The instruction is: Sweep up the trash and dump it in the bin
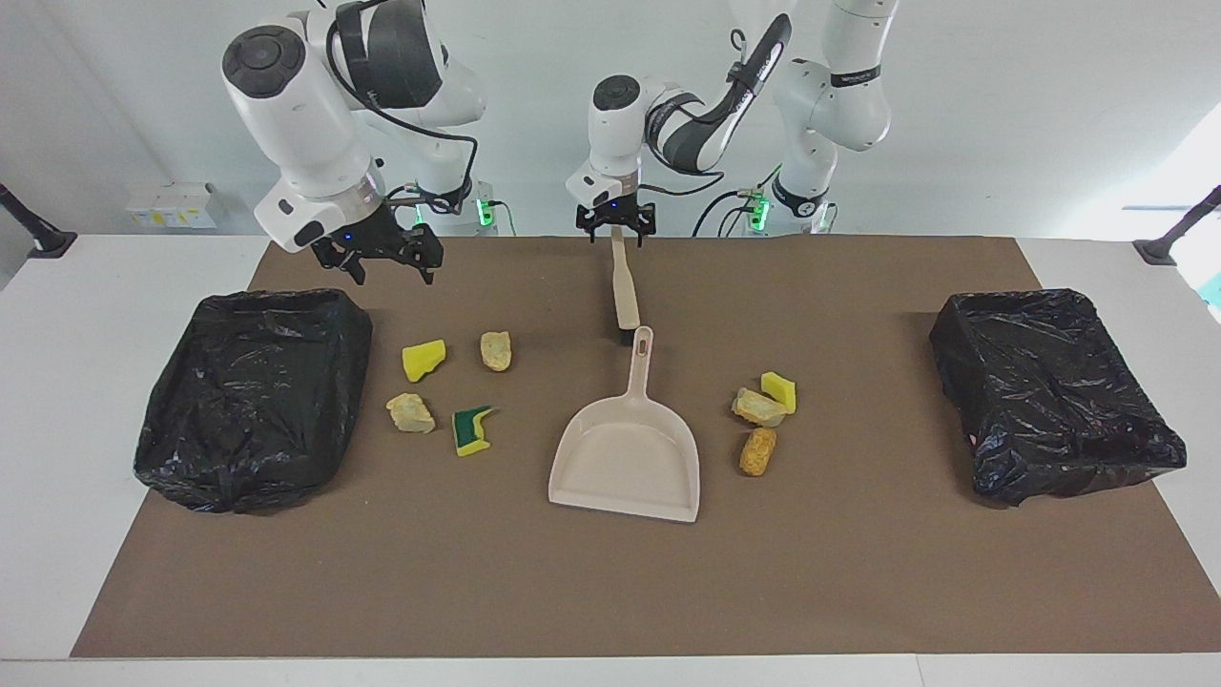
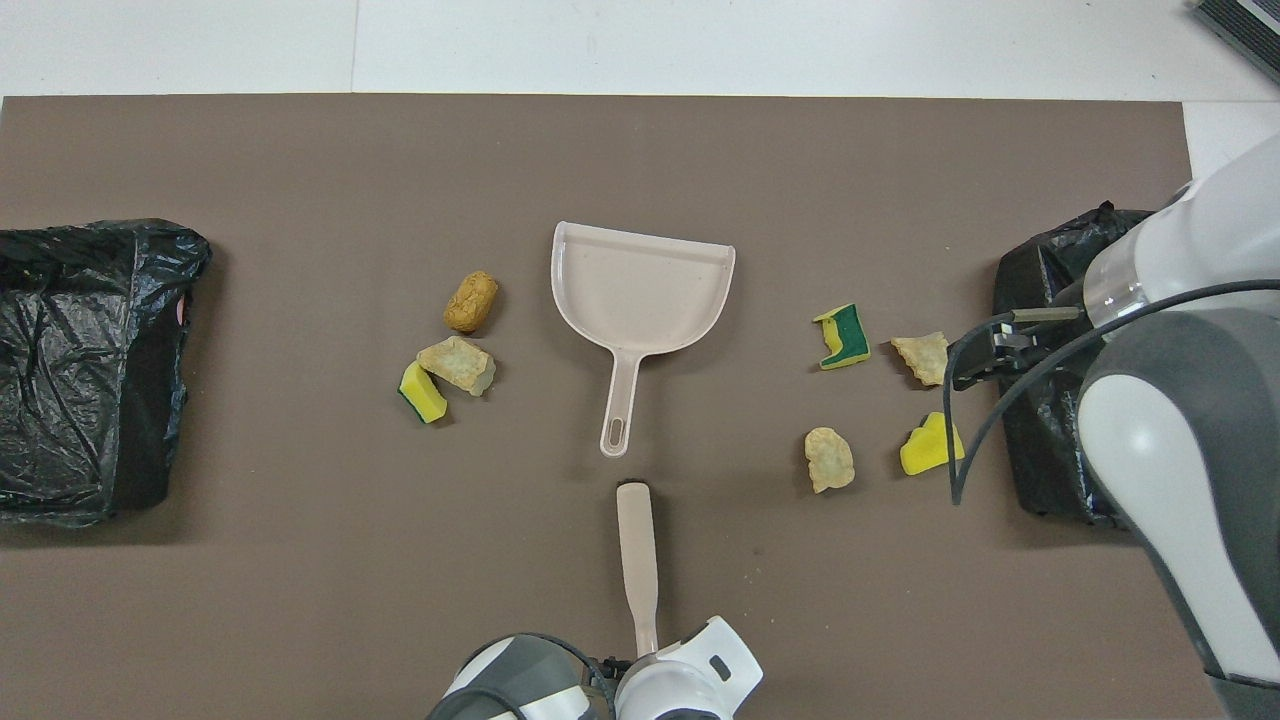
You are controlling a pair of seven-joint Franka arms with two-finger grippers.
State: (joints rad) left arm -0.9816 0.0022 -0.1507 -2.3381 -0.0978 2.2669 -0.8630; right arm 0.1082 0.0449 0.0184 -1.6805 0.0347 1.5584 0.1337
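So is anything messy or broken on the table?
Only the mess meant for sweeping: seven pieces of trash lie loose on the brown mat, four toward the right arm's end, three toward the left arm's end. The dustpan, the brush and both black-bagged bins look fine. Nothing is tipped or broken.

No legible text, label or number anywhere.

Overhead: beige dustpan (image 2: 640, 290) mid-mat, brush (image 2: 637, 560) handle running under left arm's wrist, trash scraps (image 2: 460, 345) both sides, black-bagged bins (image 2: 85, 370) at mat ends.
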